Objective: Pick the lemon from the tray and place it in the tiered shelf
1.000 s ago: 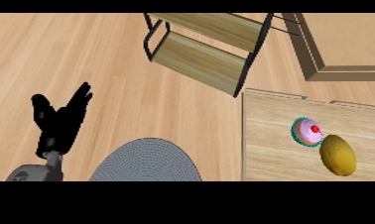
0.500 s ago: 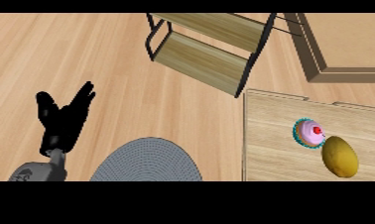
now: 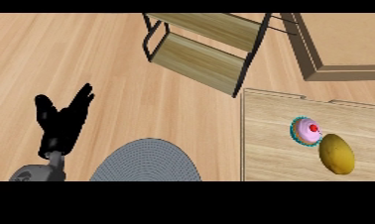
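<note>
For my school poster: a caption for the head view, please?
Lemon beside a cupcake on the tray, tiered shelf beyond, left hand resting open at lower left.

Bright, even light falls across the whole wooden surface (image 3: 95,54), and the grain holds the same warm tone from side to side. The tiered shelf (image 3: 201,62) takes that light flat on its boards, its thin black frame dark against them. The tray (image 3: 271,134) reads paler than the surface around it. On it the lemon (image 3: 337,153) shows soft shading, lighter in the middle and darker round its rim. The left hand (image 3: 62,124) comes out as a near-solid black shape. The round grey mat (image 3: 147,161) sits mid-toned and evenly lit.
</note>
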You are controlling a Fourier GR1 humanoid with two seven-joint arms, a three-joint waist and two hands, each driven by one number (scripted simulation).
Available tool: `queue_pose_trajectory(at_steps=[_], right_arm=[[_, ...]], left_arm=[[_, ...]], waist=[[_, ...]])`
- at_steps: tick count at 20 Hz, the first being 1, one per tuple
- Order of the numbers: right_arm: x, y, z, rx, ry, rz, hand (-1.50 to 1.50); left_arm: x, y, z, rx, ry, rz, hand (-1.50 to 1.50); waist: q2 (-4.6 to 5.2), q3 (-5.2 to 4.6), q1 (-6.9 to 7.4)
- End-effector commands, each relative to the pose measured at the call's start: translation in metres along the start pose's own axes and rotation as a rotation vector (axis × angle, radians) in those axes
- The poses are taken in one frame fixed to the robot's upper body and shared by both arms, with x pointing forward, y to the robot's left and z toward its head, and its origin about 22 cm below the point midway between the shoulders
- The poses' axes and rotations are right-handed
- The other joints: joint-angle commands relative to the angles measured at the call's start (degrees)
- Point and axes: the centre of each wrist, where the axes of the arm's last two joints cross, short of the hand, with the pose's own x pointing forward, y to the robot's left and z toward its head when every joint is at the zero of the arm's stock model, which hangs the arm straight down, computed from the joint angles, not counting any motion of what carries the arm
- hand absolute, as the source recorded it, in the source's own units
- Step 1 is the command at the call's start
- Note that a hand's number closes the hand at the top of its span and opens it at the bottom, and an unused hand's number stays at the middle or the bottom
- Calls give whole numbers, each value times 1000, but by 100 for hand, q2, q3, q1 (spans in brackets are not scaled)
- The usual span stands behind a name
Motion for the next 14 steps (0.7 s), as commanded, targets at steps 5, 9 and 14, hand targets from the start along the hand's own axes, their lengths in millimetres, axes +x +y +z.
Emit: queue_pose_trajectory(at_steps=[5,9,14], right_arm=[[17,33,-4,-18,151,52,-150],[24,54,2,-20,160,63,-150],[20,70,-19,-41,210,126,-150]], left_arm=[[-1,-10,-1,-6,51,30,0],[-10,-11,8,12,64,36,0],[-22,-12,1,11,91,18,0]], waist=[[17,-28,-83],[5,-26,-82],[19,-28,-110]])
